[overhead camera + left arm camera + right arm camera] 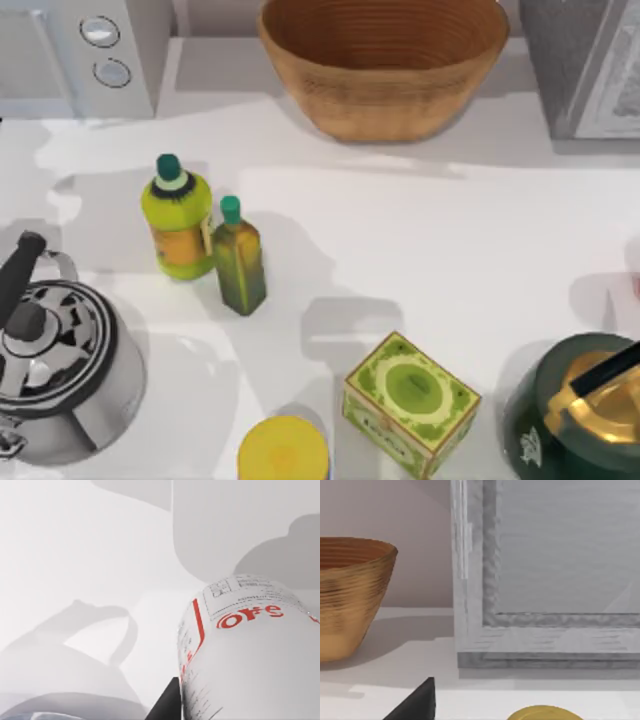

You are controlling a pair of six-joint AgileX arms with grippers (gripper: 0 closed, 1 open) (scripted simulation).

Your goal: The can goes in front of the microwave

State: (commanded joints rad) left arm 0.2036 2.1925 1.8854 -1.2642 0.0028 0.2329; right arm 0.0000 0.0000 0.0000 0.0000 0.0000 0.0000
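White label with red print marks the can point(250, 655), which sits very close under the left wrist camera. One dark finger point(169, 704) of the left gripper point(240, 712) lies against its side, so I judge that this gripper is closed on the can, although the other finger is hidden behind the tin. The long axis of the can runs away from the camera towards a pale grey shadow with a rounded corner on the white table. A kettle-shaped shadow on the table point(75, 555) suggests that the can is at the left side, near the steel kettle point(55, 370). The microwave point(80, 55) stands at the top left corner, with bare table just in front of it and two green-capped bottles point(205, 235) a little to the right. The left arm is therefore the nearer one. The right gripper point(415, 705) faces the darker grey box point(545, 580) from well back across the table; open or closed, I cannot tell.
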